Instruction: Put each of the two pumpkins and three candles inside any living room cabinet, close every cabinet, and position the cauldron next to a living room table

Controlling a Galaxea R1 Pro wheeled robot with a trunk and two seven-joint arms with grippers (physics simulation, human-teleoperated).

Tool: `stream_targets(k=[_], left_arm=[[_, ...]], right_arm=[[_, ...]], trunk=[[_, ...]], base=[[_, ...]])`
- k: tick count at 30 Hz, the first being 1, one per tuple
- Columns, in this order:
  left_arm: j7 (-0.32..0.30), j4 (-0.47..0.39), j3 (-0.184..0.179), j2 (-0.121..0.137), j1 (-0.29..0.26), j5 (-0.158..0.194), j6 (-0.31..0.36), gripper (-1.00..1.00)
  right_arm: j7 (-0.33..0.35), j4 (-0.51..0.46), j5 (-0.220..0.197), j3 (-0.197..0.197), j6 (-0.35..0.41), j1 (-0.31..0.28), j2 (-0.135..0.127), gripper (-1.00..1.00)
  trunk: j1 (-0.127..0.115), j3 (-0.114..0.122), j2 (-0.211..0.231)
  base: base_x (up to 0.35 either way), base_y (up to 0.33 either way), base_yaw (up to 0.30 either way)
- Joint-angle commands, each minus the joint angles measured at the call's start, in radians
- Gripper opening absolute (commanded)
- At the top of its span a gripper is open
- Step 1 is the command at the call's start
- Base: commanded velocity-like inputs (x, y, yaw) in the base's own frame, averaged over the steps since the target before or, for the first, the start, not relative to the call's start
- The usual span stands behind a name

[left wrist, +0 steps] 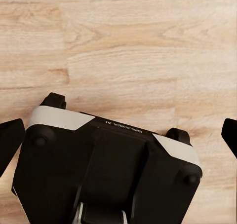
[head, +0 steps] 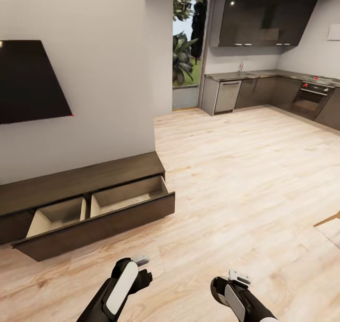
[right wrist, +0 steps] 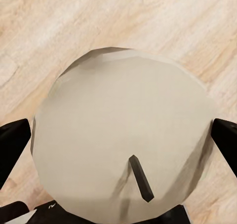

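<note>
Gripping a stubby grey-beige candle between its fingers, the right claw sits low right of centre, the open pale-lined drawer of the long dark-brown wooden cabinet lying up-left, nearer the empty, wide-open left claw.

Left arm: a glossy black forearm is faced with a rounded white panel.
Right arm: a black forearm carries a grey-white inset panel.
Wrist tips: a small pale grey block is seen atop each arm.
Marking: mirrored "GALAXEA" lettering is printed on the robot's black, white-cornered base.
Fingers: matt black tips are seen.
</note>
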Motion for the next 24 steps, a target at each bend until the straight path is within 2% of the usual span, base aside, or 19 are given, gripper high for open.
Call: stream_targets(k=[1,16,24], left_arm=[[0.010,0.000,-0.002,0.000,-0.001,0.010,0.001,1.00],[0.011,0.000,-0.002,0.000,-0.001,0.010,0.000,1.00],[0.011,0.000,-0.004,0.000,-0.001,0.009,-0.001,1.00]], right_arm=[[-0.006,-0.003,-0.003,0.002,0.006,0.000,0.002,-1.00],[-0.006,-0.003,0.010,0.006,0.004,0.000,0.005,-1.00],[-0.006,-0.003,0.010,0.008,0.004,0.000,0.005,-1.00]], trunk=[[0.001,-0.001,-0.002],[0.001,0.006,-0.002],[0.001,0.009,-0.002]], base=[[0.000,0.000,0.289],[0.005,-0.004,0.289],[0.194,-0.107,0.288]])
